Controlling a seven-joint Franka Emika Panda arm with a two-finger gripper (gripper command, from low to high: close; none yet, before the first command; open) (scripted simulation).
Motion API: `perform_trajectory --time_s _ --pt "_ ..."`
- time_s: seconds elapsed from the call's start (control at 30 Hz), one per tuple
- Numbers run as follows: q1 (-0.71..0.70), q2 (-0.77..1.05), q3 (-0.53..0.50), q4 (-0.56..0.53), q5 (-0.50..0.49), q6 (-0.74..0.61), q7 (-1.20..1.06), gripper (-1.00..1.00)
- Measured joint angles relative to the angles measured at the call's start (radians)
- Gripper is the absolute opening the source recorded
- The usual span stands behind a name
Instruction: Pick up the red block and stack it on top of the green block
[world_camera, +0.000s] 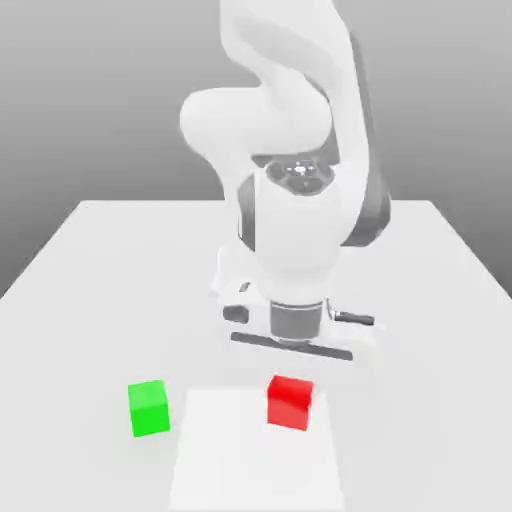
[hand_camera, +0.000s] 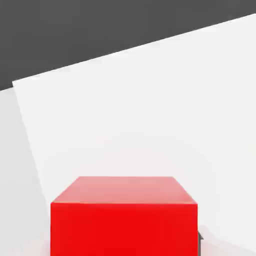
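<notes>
Bright red, plain and matte, the small cube-shaped block (world_camera: 289, 404) sits in the grasp of the two-finger gripper (world_camera: 291, 390), whose fingers are closed on its sides. The white robot arm with dark grey joint sections (world_camera: 297, 215) comes down from above, and its hand, a wide white body with black strips (world_camera: 292, 346), is directly over the red block. In the exterior view, the block lies over the far part of a flat, pale, four-sided patch (world_camera: 255, 465) on the light grey table (world_camera: 90, 300), toward that patch's edge on the exterior view's right. Whether its underside touches the patch or is slightly raised, I cannot tell. The small, plain, bright-green cube (world_camera: 149, 408) stands upright on the table, just beside the patch at the exterior view's left, apart from the red block and of much the same size. It is turned a little, and two of its faces can be seen. The hand view looks closely at the red block, with one broad side and a paler face above it, against the whitish patch; a dark grey area lies beyond.
</notes>
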Motion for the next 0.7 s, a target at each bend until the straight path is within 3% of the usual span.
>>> perform_trajectory --time_s 0.37,0.57,0.6,0.7 --pt "-0.257 -0.141 -0.141 -0.045 -0.015 -0.095 0.074 -1.00" --pt "-0.277 0.020 -0.151 -0.043 0.025 0.062 0.052 -1.00" --pt "-0.281 0.055 -0.145 -0.041 0.037 0.096 0.044 1.00" --pt "-0.281 0.055 -0.145 -0.041 0.037 0.096 0.044 1.00"
